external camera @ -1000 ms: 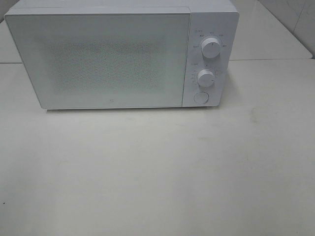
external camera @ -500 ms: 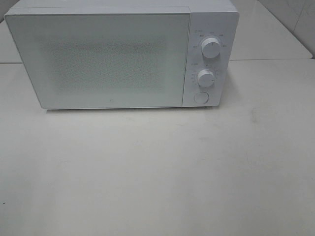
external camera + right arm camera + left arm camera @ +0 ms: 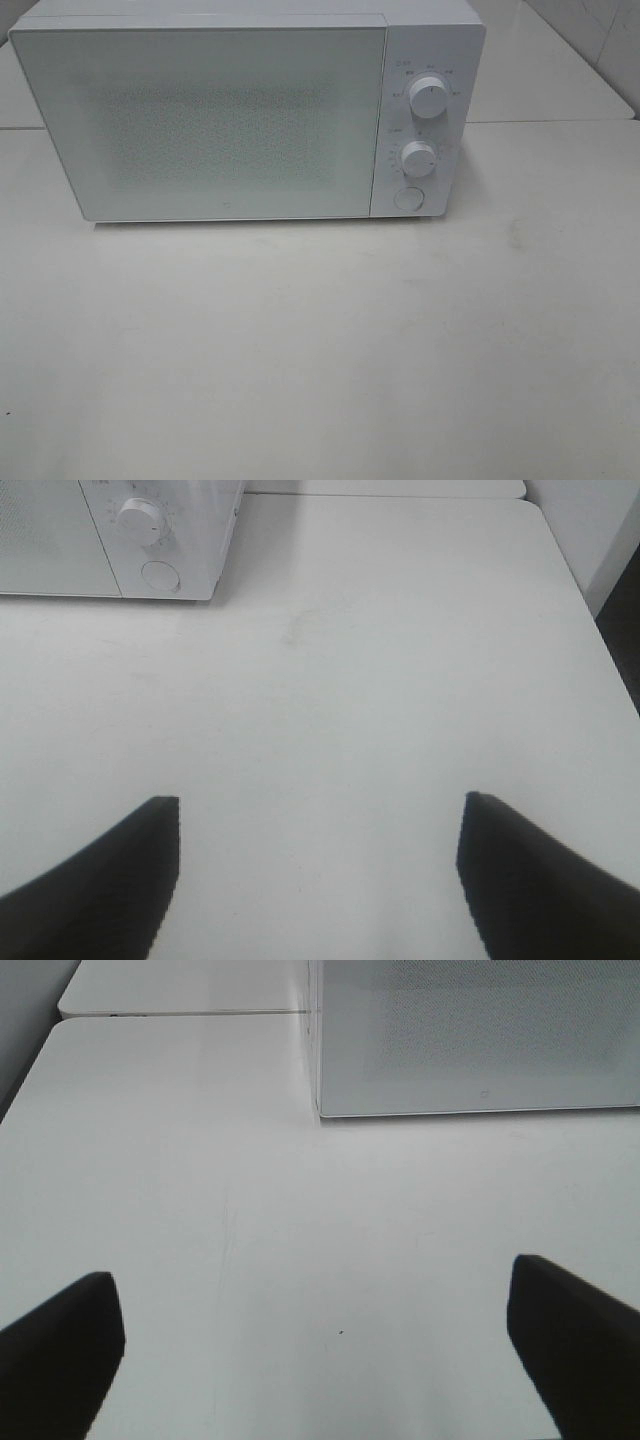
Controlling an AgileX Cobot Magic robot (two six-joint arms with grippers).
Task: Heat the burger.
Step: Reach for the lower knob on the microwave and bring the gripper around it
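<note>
The burger is out of view in every frame. A white microwave (image 3: 250,110) stands at the back of the white table with its door (image 3: 205,120) shut; it also shows in the left wrist view as the microwave (image 3: 480,1035) and in the right wrist view as the microwave (image 3: 120,535). My left gripper (image 3: 315,1345) is open above bare table, nothing between its dark fingers (image 3: 60,1350). My right gripper (image 3: 320,865) is open too, over bare table to the right of the microwave. Neither gripper shows in the exterior high view.
The microwave's panel carries two round knobs, upper (image 3: 428,98) and lower (image 3: 418,158), and a round button (image 3: 408,198). A seam between tables (image 3: 560,122) runs behind. The table's right edge (image 3: 590,610) drops off near a wall.
</note>
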